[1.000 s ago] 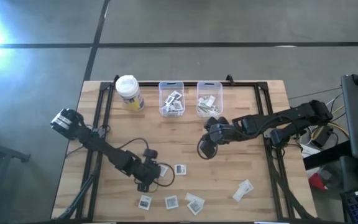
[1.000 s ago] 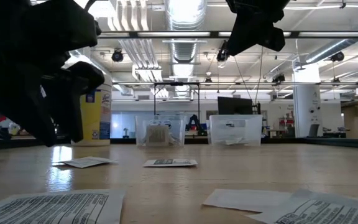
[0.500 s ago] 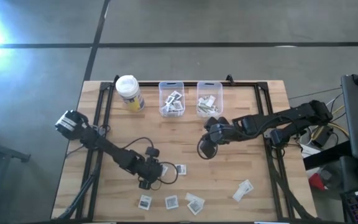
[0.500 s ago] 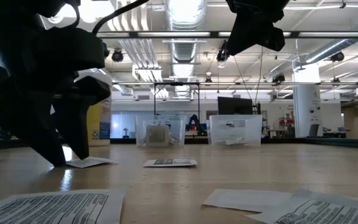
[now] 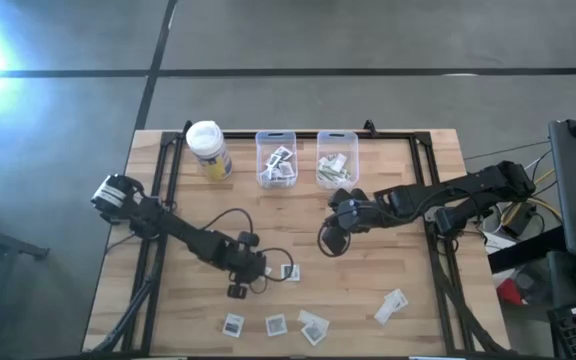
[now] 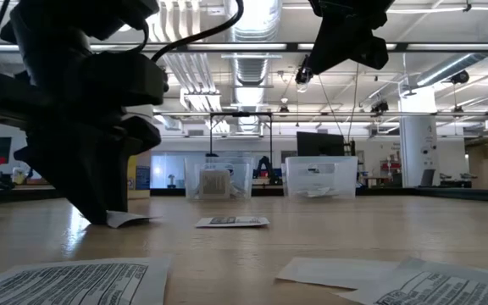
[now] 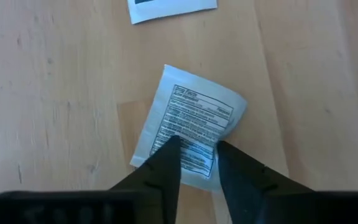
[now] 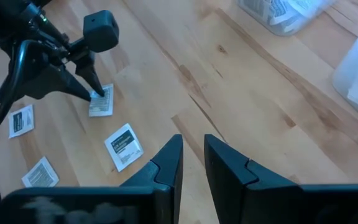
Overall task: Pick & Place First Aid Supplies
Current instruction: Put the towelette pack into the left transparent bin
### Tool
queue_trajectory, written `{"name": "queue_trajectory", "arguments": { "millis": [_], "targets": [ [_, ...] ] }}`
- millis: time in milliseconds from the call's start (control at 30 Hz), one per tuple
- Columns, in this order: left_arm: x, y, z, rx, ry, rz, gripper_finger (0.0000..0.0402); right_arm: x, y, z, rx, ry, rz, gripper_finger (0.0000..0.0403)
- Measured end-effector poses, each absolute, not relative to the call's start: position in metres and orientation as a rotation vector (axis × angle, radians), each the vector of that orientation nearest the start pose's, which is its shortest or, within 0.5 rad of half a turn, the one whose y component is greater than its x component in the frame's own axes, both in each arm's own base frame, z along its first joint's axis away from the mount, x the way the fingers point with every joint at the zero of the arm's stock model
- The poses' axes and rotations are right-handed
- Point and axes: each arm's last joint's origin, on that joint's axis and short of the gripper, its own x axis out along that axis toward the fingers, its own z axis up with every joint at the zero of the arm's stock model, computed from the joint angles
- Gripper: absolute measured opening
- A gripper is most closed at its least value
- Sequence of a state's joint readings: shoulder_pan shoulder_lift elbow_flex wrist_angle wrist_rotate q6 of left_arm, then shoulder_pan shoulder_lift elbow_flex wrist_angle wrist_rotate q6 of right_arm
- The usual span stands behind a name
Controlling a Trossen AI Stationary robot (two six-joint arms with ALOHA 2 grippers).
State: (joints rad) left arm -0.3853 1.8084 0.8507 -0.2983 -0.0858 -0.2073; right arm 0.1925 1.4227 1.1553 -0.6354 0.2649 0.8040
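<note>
Having moved in, the left end effector (image 7: pixel 197 163) now narrowly straddles 1 packet's (image 7: pixel 191 127) edge.

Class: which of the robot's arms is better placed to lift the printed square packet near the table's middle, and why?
The left. Its pincer straddles the small white square printed packet on the wooden table; the right pincer hangs away, above bare wood.

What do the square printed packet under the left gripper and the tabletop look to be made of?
Square printed packet: probably matte paper or paper-foil laminate, white with dark print and one buckled, lifted edge. Tabletop: light wood planks, going by the visible grain and seams.
</note>
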Motion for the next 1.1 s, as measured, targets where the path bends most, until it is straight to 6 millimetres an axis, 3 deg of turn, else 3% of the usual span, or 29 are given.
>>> {"name": "queue_trajectory", "arguments": {
  "millis": [233,667,1100],
  "targets": [
    [0.28,-0.111,0.11,0.107,1.22,-0.134,0.0056,0.289,0.049,0.283,0.546,0.787,-0.407,0.0063],
    [0.265,-0.107,0.178,0.119,0.991,-0.115,0.0007,0.288,0.052,0.283,0.541,0.79,-0.395,0.0063],
    [0.248,-0.075,0.237,0.34,0.729,0.19,0.0002,0.283,0.085,0.286,0.505,0.761,-0.308,0.0063]
  ]
}}
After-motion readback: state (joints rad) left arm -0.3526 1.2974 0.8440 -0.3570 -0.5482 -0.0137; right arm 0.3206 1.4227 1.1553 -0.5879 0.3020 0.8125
